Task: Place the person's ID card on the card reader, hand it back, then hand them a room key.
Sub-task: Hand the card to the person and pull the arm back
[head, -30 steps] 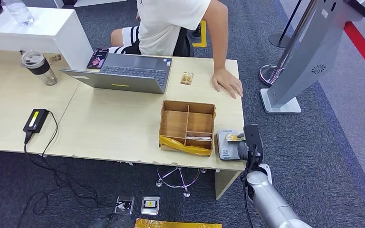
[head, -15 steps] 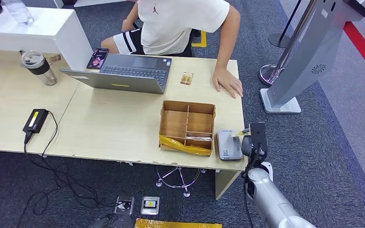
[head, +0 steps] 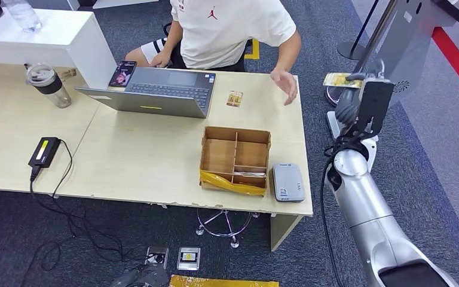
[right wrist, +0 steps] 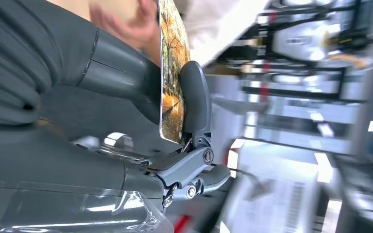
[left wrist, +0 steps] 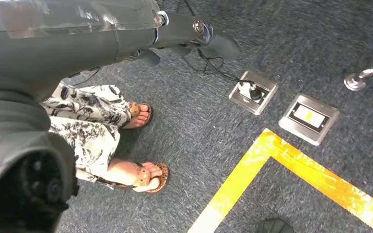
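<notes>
My right hand (head: 358, 100) is raised beyond the desk's right edge and pinches the ID card (head: 342, 80), a card with a yellow-brown picture, held flat at its top. In the right wrist view the ID card (right wrist: 173, 73) sits edge-on between the thumb (right wrist: 194, 94) and the fingers. The person's hand (head: 285, 84) hovers above the desk's far right corner, left of the card. The grey card reader (head: 288, 183) lies bare at the desk's near right corner. A small key card (head: 235, 98) lies beside the laptop. My left hand (left wrist: 184, 36) hangs low over the floor, holding nothing.
A cardboard box with dividers (head: 236, 158) stands left of the reader. An open laptop (head: 155, 91), a tumbler (head: 48, 85) and a black adapter (head: 45, 150) sit on the desk (head: 137, 161). A grey kiosk stand (head: 388, 66) rises right behind my raised hand. A person's sandalled feet (left wrist: 141, 145) are near my left hand.
My right hand lifted the ID card off the reader and swung it up and away toward the person. The person's hand rose off the desk, and the person leaned in.
</notes>
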`<state>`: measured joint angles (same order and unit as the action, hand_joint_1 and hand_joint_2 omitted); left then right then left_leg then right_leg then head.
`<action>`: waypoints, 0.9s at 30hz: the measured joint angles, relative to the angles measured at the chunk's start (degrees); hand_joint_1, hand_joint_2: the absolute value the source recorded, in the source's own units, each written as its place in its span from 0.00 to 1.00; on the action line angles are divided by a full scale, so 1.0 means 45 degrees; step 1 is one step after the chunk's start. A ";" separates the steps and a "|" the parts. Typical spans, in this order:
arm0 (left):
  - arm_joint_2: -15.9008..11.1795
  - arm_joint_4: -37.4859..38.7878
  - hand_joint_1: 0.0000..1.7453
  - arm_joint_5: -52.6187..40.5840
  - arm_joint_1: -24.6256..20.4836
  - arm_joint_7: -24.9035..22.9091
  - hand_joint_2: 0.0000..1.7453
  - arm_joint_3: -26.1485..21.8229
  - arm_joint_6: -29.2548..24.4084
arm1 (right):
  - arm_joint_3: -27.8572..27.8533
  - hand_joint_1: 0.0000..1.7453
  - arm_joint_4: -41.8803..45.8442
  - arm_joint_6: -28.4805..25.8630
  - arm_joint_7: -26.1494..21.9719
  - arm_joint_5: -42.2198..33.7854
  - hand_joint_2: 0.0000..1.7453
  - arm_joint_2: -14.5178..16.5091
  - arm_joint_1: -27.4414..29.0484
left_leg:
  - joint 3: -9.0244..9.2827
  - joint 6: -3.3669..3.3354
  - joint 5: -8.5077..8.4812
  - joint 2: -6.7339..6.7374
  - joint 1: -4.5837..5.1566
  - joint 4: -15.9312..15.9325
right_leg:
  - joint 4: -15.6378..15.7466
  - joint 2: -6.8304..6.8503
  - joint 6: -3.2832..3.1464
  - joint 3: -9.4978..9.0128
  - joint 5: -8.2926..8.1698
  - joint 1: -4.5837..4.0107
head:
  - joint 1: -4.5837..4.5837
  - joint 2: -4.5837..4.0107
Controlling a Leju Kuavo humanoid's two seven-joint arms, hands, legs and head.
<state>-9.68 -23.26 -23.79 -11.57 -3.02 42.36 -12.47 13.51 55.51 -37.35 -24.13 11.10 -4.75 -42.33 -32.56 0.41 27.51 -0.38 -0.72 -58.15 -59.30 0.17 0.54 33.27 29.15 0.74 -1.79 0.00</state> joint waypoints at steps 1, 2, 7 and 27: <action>0.0007 0.0000 0.00 -0.0119 -0.0094 0.0023 0.00 0.0011 0.0156 | 0.0070 1.00 0.0229 0.0176 0.0045 0.0690 1.00 0.0060 -0.0325 | -0.0002 0.0001 0.0000 0.0003 0.0000 0.0000 | -0.0002 0.0001 -0.0002 0.0002 -0.0001 0.0000 | 0.0001 0.0000; 0.0017 0.0000 0.00 -0.0247 -0.0219 0.0050 0.00 0.0033 0.0329 | 0.0180 1.00 0.0391 0.0428 0.0104 0.1500 1.00 0.0162 -0.0691 | -0.0001 0.0001 -0.0001 0.0006 -0.0001 0.0001 | -0.0006 0.0000 -0.0004 0.0004 -0.0003 -0.0001 | 0.0002 0.0000; 0.0178 -0.0008 0.00 -0.0877 -0.0957 0.0103 0.00 0.0255 0.0890 | 0.1194 1.00 -0.0147 0.2072 0.0545 0.5594 1.00 0.0985 -0.2521 | -0.0006 0.0024 -0.0019 -0.0005 -0.0013 0.0003 | -0.0015 0.0013 -0.0008 0.0005 -0.0004 -0.0013 | 0.0004 0.0000; 0.0834 -0.0121 0.00 -0.2663 -0.2033 -0.0412 0.00 0.0407 0.1829 | 0.4361 0.00 -0.5985 0.3944 0.4198 1.1039 1.00 0.1961 -0.4237 | -0.0008 0.0024 -0.0024 -0.0014 -0.0012 0.0000 | 0.0009 0.0005 -0.0007 0.0015 -0.0006 -0.0013 | 0.0000 0.0000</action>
<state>-5.92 -23.80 -35.78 -20.72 -4.87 44.19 -4.24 33.13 28.58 -19.60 -5.24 60.77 4.07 -61.39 -32.60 0.52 27.41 -0.44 -0.77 -58.15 -59.26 0.19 0.51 33.34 29.13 0.68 -1.79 0.00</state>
